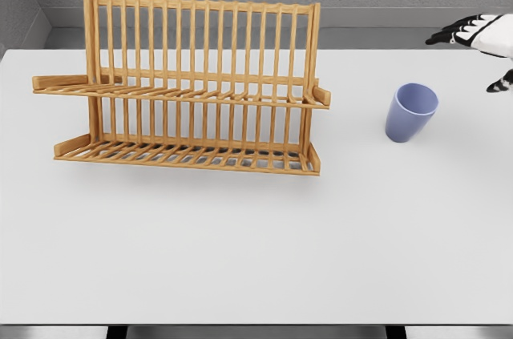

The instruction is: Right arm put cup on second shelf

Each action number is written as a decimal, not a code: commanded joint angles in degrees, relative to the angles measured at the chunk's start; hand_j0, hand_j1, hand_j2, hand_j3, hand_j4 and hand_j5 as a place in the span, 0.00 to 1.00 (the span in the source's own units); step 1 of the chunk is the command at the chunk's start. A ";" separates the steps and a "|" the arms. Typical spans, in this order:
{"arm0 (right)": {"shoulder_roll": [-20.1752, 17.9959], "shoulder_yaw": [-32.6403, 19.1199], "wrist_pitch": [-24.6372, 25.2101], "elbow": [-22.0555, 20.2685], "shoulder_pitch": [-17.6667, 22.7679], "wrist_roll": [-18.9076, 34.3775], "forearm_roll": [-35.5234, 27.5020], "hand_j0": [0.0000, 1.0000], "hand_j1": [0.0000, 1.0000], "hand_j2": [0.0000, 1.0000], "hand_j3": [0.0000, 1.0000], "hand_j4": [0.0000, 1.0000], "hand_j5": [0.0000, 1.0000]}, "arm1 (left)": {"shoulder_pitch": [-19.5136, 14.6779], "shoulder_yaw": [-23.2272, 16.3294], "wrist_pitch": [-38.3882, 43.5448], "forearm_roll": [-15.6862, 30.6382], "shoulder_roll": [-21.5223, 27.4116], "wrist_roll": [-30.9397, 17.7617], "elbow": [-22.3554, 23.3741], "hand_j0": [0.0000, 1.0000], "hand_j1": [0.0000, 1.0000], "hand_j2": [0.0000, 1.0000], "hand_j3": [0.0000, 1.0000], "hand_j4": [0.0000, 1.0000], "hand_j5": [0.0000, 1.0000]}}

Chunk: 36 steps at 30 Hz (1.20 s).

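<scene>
A blue cup (pixel 411 112) stands upright on the white table (pixel 256 259), right of the middle. A wooden two-tier dish rack (pixel 188 86) sits at the left, with an upper shelf (pixel 180 92) and a lower shelf (pixel 184 155), both holding nothing. My right hand (pixel 481 46) enters at the upper right edge, above and to the right of the cup, apart from it. Its fingers are spread and hold nothing. The left arm is out of view.
A grey wall runs behind the table's far edge (pixel 385 49). The table's front edge (pixel 256 324) lies near the bottom of the picture.
</scene>
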 commanded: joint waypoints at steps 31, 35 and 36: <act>8.73 17.04 0.05 12.97 -6.77 0.83 0.45 1.00 1.00 1.00 1.00 1.00 1.00 | 0.00 0.00 0.00 0.04 0.00 -0.01 -0.01 1.00 1.00 1.00 1.00 1.00 1.00; 8.64 17.13 0.05 12.97 -6.77 0.83 0.45 1.00 1.00 1.00 1.00 1.00 1.00 | 0.00 0.00 0.00 -0.05 0.00 -0.01 -0.01 1.00 1.00 1.00 1.00 1.00 1.00; 8.64 17.13 0.05 12.97 -6.77 0.83 0.45 1.00 1.00 1.00 1.00 1.00 1.00 | 0.00 0.00 0.00 -0.05 0.00 -0.01 -0.01 1.00 1.00 1.00 1.00 1.00 1.00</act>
